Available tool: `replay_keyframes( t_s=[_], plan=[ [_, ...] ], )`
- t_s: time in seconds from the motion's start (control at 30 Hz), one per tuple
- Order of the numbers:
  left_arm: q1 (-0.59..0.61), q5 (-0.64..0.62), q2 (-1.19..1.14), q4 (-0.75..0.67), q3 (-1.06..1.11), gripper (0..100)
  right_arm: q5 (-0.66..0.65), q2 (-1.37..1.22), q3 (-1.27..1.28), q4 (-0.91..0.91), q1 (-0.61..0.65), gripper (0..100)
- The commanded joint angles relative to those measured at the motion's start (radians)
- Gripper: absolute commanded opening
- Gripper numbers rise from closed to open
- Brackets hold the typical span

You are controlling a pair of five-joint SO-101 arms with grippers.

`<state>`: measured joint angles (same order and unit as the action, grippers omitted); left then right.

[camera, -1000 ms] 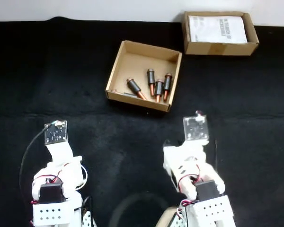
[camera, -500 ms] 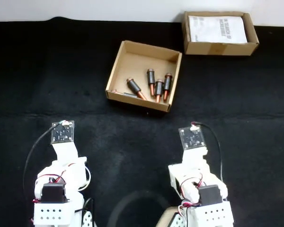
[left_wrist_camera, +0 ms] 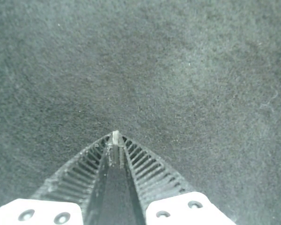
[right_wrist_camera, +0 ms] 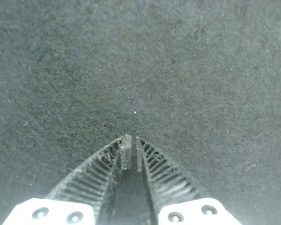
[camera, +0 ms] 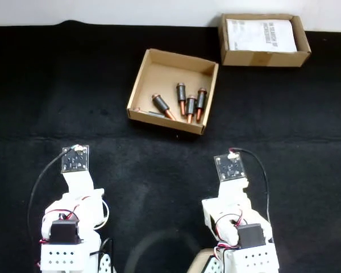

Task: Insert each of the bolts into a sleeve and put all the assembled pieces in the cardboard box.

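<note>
- The cardboard box [camera: 159,77] sits open on the black cloth [camera: 62,74] covering the desk, toward the far side and well apart from both arms.
- Four assembled pieces [camera: 191,106] lie on the box floor, each a dark sleeve with a copper-coloured bolt showing at its ends.
- One of them, the slanted piece [camera: 161,104], lies on its own near the middle of the box. The other three lie close together, side by side, toward the wall on the right of the high view.
- A small pale item [camera: 152,114] rests against the box's near wall; it is too small to identify.
- A second box [camera: 261,58] stands beyond the first, at the far right of the cloth, with a white sheet [camera: 260,34] lying flat inside it.
- The left end effector [left_wrist_camera: 115,138] points at bare cloth. Its ribbed fingers [left_wrist_camera: 86,164] are brought together at the tips with nothing between them. Whether the tips touch the cloth cannot be told.
- The right end effector [right_wrist_camera: 130,140] is in the same pose over bare cloth, its fingers [right_wrist_camera: 166,171] closed tip to tip and empty.
- In the high view, one white arm [camera: 68,222] sits at the near edge of the desk on the left of the picture and another arm [camera: 238,219] on the right. Each carries a small dark board on top, on the side nearer the boxes.
</note>
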<state>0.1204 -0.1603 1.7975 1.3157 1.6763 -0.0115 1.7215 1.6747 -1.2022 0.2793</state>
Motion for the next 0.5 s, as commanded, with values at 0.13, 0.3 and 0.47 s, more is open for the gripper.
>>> replay_keyframes(
  t_s=[0.13, 0.3, 0.47],
  plan=[
    [-0.012, -0.005, 0.008, 0.0, 0.019, 1, -0.006, 0.013, 0.105, -0.005, 0.008, 0.7],
    [-0.007, -0.008, 0.008, 0.0, 0.019, 1, -0.006, 0.013, 0.105, -0.005, 0.008, 0.7],
    [-0.012, -0.008, 0.01, 0.0, 0.019, 1, -0.006, 0.013, 0.105, -0.005, 0.008, 0.7]
  ],
)
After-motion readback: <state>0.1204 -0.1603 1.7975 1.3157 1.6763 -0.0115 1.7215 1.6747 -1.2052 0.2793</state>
